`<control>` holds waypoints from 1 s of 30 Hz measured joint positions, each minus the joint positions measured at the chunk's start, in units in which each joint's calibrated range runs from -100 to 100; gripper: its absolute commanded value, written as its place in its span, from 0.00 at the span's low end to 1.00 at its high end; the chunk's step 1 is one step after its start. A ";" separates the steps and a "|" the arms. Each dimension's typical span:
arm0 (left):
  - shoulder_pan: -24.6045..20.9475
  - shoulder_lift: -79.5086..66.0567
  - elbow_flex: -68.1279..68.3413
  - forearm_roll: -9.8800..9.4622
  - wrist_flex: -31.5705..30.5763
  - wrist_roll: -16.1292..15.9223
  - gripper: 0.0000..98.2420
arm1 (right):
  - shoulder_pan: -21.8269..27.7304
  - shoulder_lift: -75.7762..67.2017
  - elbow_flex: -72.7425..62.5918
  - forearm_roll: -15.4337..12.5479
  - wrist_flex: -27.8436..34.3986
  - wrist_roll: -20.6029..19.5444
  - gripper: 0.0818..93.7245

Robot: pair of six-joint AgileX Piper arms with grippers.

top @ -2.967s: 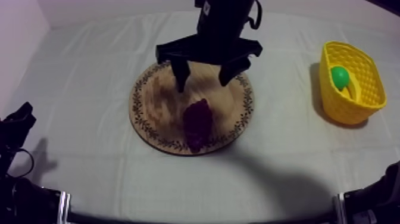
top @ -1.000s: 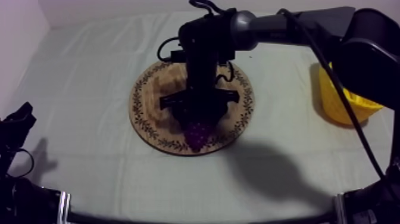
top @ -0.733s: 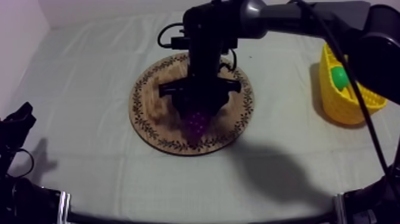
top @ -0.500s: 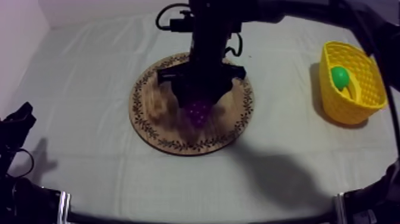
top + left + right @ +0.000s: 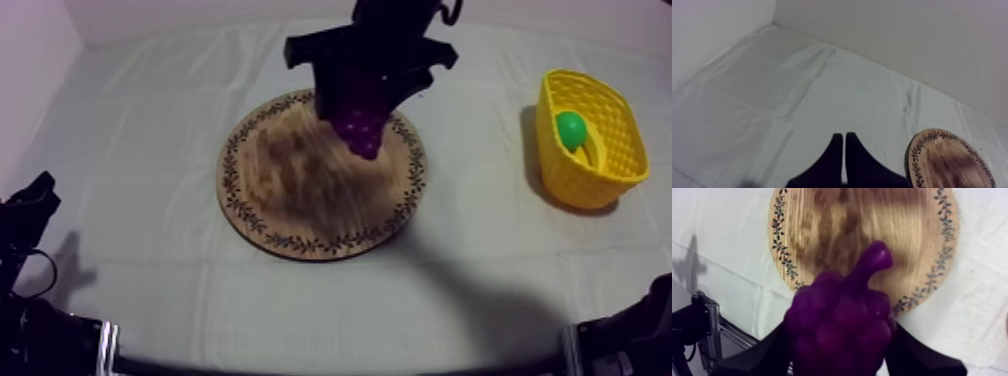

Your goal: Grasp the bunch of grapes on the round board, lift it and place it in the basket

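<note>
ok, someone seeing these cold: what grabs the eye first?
The purple bunch of grapes, clamped in the right gripper and held up over the bare wooden board. Next, the yellow basket at the right side of the table, with a green round thing inside. The left gripper sits shut, off beside the board.

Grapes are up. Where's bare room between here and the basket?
The wooden board is bare under the bunch of grapes. The cloth strip between board and yellow basket is bare too. Crowded: the basket, already holding a green ball.
</note>
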 measured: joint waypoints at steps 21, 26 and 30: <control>0.00 0.00 0.00 0.00 0.00 0.00 0.00 | 22.47 -14.11 19.00 8.70 -2.18 11.59 0.44; 0.00 0.00 0.00 0.00 0.08 0.00 0.00 | 28.89 -14.97 22.72 10.29 -3.86 13.68 0.44; 0.00 0.00 0.00 0.00 0.00 0.00 0.00 | 33.69 -15.19 23.87 11.65 -4.95 15.00 0.45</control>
